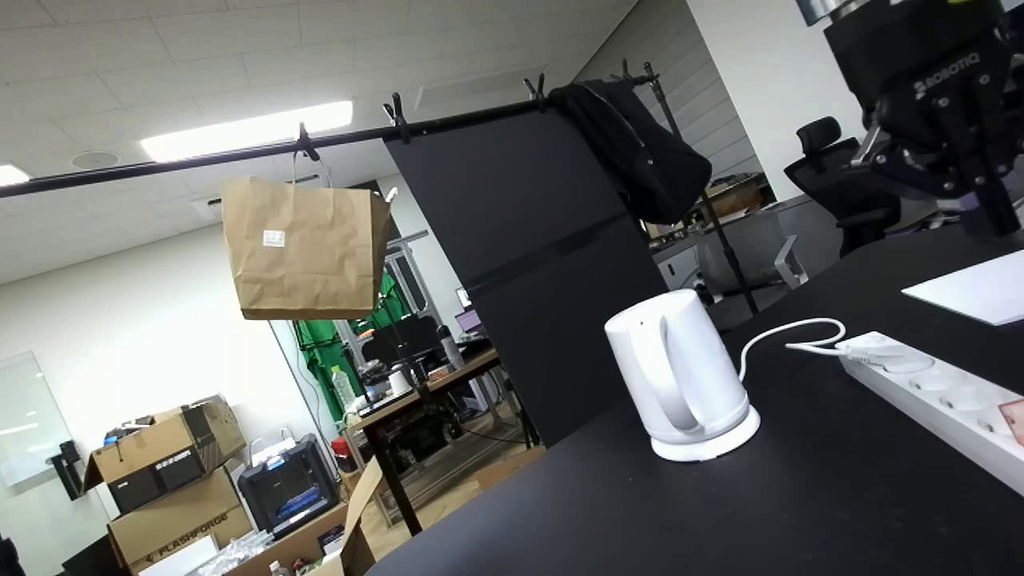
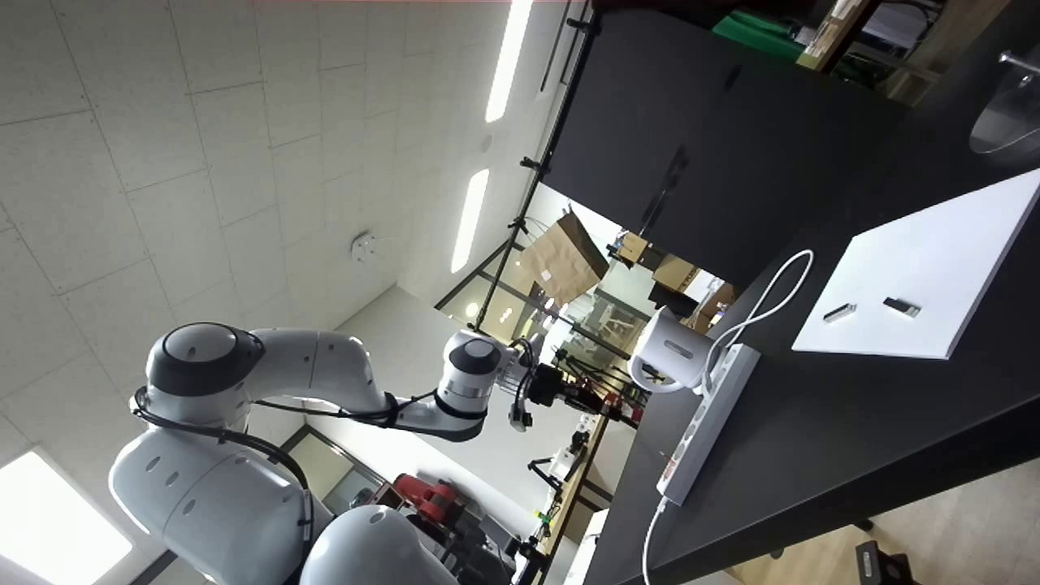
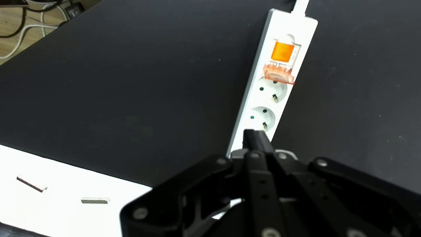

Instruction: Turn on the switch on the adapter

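Observation:
The adapter, a long white power strip, lies on the black table. It shows in both exterior views (image 1: 928, 414) (image 2: 715, 418) and in the wrist view (image 3: 263, 105). Near its corded end is an orange switch (image 3: 283, 51) with a see-through reddish cover (image 3: 279, 73) flipped open toward the sockets. I cannot tell whether the switch is on. My gripper (image 3: 258, 132) is shut, its fingertips together with nothing between them. It hovers above the sockets, away from the switch, and hides the far end. It also shows in both exterior views (image 1: 996, 220) (image 2: 627, 416).
A white kettle (image 1: 680, 384) (image 2: 670, 353) stands by the strip's other end, its cord (image 1: 800, 324) plugged in there. A white board (image 1: 976, 288) (image 2: 910, 260) (image 3: 59, 210) with two small dark bars lies beside the strip. A clear container (image 2: 1007, 122) stands near the board.

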`<control>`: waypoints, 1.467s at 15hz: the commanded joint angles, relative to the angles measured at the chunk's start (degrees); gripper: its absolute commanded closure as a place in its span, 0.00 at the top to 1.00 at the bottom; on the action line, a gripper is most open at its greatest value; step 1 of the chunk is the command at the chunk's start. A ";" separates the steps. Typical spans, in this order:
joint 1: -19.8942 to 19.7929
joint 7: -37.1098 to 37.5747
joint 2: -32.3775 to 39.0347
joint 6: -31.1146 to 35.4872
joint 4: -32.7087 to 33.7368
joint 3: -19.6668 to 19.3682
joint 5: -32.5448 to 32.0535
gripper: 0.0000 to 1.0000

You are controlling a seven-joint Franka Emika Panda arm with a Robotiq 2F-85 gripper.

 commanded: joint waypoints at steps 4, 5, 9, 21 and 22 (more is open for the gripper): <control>0.86 10.00 1.55 -0.17 -0.58 0.90 -5.36 0.00; 1.24 10.79 1.99 -0.16 -0.61 1.12 -5.80 0.00; 2.90 12.87 3.88 0.08 -0.69 1.55 -6.70 0.00; 5.42 15.45 8.30 1.58 -0.52 0.29 -8.74 0.01; 5.48 15.30 8.60 1.92 -0.52 0.23 -8.59 0.01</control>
